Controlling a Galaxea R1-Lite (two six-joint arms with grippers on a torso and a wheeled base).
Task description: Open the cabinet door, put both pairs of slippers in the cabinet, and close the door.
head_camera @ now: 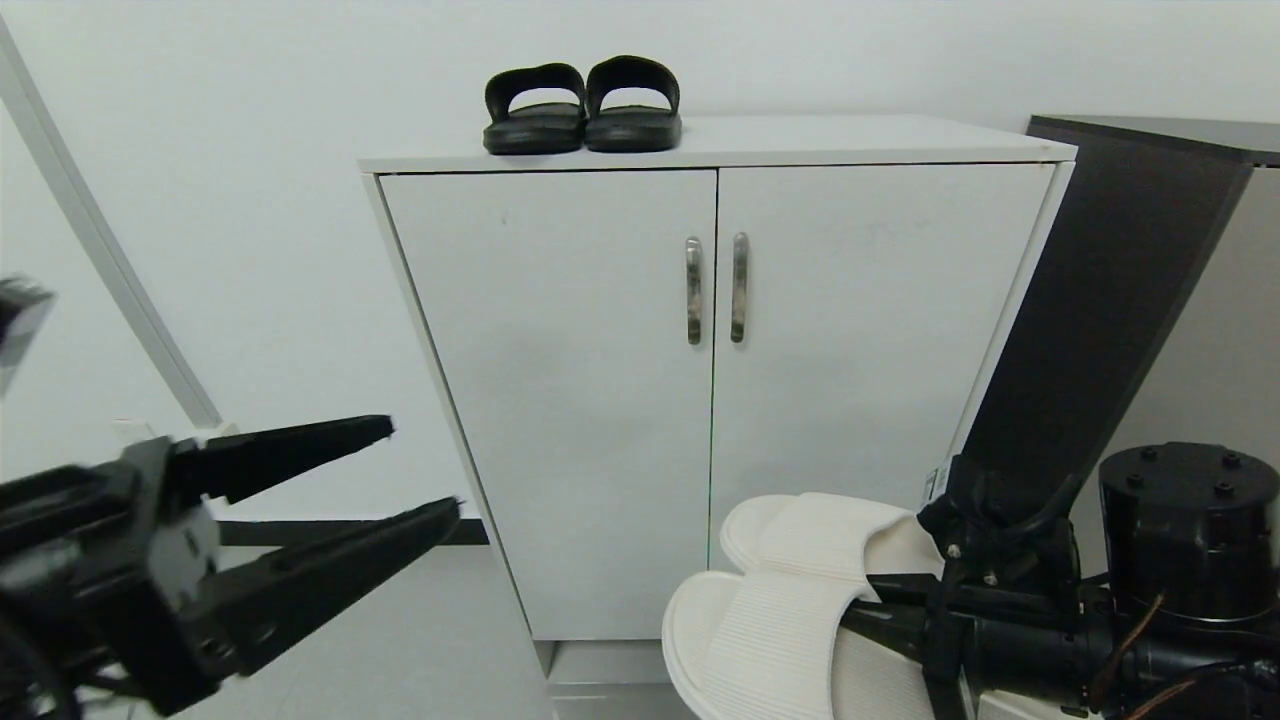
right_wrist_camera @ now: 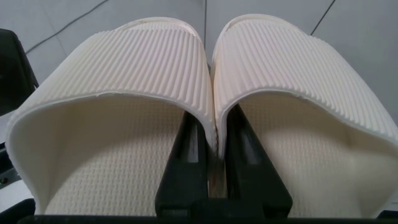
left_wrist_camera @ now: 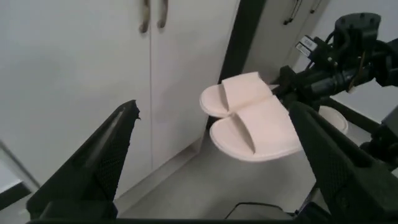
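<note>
Two fingers (right_wrist_camera: 186,165) of the right gripper (right_wrist_camera: 214,155) are reaching under the straps of the white slippers (right_wrist_camera: 118,87), one into each, and are squeezing the pair's touching inner walls between them. The clamped pair is hanging low in front of the right door of the white cabinet (head_camera: 560,400), toes pointing toward the robot's left. The left gripper (head_camera: 425,470) is gaping wide, holding nothing, off to the cabinet's left. Both doors are sitting shut, their handles (head_camera: 693,290) side by side. The black slippers (head_camera: 583,105) are resting on the cabinet top.
</note>
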